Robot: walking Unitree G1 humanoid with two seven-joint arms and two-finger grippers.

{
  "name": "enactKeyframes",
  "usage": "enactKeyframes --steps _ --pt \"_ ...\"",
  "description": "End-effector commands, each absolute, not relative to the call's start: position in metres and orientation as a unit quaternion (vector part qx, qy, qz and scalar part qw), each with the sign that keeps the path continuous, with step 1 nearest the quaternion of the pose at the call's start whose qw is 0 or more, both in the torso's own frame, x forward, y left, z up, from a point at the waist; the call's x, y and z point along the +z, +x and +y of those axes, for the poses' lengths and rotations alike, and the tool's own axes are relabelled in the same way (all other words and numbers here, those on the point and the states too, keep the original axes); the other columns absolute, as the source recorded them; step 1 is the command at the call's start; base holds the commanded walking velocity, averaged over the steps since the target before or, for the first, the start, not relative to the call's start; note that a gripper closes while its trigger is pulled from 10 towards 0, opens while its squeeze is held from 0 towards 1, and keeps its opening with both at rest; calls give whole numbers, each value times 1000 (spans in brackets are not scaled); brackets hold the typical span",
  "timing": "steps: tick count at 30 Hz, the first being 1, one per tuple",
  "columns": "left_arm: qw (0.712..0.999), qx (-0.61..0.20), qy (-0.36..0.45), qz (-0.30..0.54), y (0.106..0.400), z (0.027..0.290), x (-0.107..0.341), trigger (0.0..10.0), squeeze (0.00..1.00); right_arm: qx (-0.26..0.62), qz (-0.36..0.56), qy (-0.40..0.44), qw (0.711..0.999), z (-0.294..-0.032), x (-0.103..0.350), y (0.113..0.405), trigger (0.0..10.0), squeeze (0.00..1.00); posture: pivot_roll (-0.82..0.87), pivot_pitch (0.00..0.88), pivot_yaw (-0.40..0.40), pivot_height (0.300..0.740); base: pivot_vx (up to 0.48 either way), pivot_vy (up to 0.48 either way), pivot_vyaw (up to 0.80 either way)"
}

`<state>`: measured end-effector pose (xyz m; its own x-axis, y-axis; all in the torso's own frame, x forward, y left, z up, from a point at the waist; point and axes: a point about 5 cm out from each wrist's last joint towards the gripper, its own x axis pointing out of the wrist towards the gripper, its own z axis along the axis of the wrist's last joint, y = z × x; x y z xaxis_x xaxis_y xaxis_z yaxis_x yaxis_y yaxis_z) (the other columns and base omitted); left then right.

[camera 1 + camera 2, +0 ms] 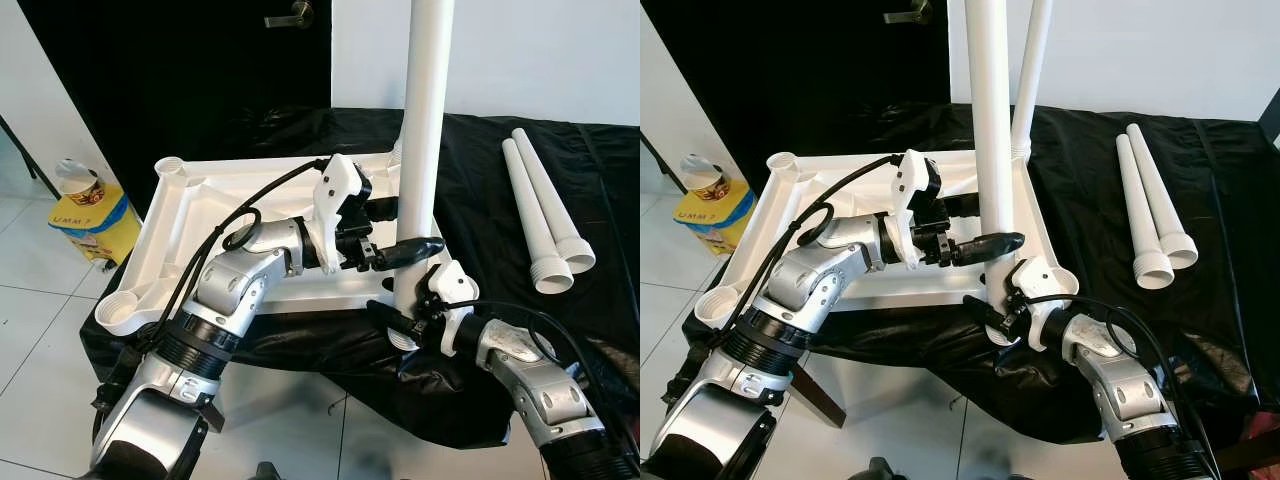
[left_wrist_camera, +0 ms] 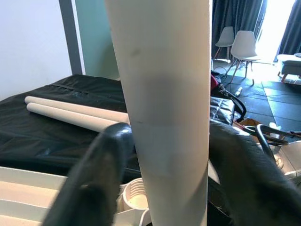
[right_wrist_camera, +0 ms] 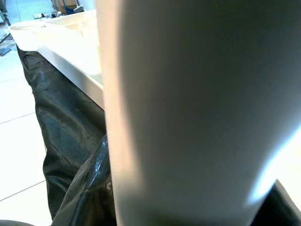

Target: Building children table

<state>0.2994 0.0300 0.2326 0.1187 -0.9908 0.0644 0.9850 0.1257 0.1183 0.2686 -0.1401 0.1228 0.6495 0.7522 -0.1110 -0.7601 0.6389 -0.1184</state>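
The white tabletop (image 1: pixel 190 215) lies upside down on a black cloth. One white leg (image 1: pixel 425 120) is held upright in the air close to the tabletop's near right corner. My left gripper (image 1: pixel 405 250) is shut on that leg low down, one black finger (image 2: pixel 94 183) on each side of the tube (image 2: pixel 164 117). Just below, my right gripper (image 1: pixel 398 325) is closed around the leg's base clear of the empty corner socket, and the tube (image 3: pixel 188 117) looms close in the right wrist view. A second leg (image 1: pixel 1032 70) stands upright at the far right corner.
Two loose white legs (image 1: pixel 540 210) lie side by side on the black cloth (image 1: pixel 490 170) to the right. A yellow container (image 1: pixel 95 220) with a cup on top sits on the tiled floor at left. Behind are a dark door and a white wall.
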Motion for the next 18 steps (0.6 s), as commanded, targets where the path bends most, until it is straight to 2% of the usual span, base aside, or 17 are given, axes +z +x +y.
enactKeyframes --steps 1,11,12,13,16,17,18 --pt "707 -704 30 -62 294 29 236 0 0 424 17 -80 902 -137 128 269 10000 0 -29 0 20 740 0 0 0" --pt "699 -713 0 -60 292 29 244 0 0 413 7 -77 907 -134 131 272 10000 0 -26 0 21 740 0 0 0" --pt "705 -707 2 -58 292 28 245 588 0 407 3 -75 910 -134 133 274 10000 0 -26 0 21 740 0 0 0" --pt "712 -700 0 -57 293 27 247 10000 0 400 -3 -70 914 -135 134 276 10000 0 -24 0 20 740 0 0 0" --pt "716 -696 -1 -56 293 26 248 10000 0 395 -6 -66 916 -135 135 277 10000 0 -24 0 19 740 0 0 0" --pt "724 -688 -3 -55 294 25 251 10000 0 387 -11 -62 920 -136 137 279 10000 1000 -23 0 18 740 0 0 0" --pt "724 -688 -3 -55 294 25 251 10000 0 387 -11 -62 920 -136 137 279 10000 1000 -23 0 18 740 0 0 0"
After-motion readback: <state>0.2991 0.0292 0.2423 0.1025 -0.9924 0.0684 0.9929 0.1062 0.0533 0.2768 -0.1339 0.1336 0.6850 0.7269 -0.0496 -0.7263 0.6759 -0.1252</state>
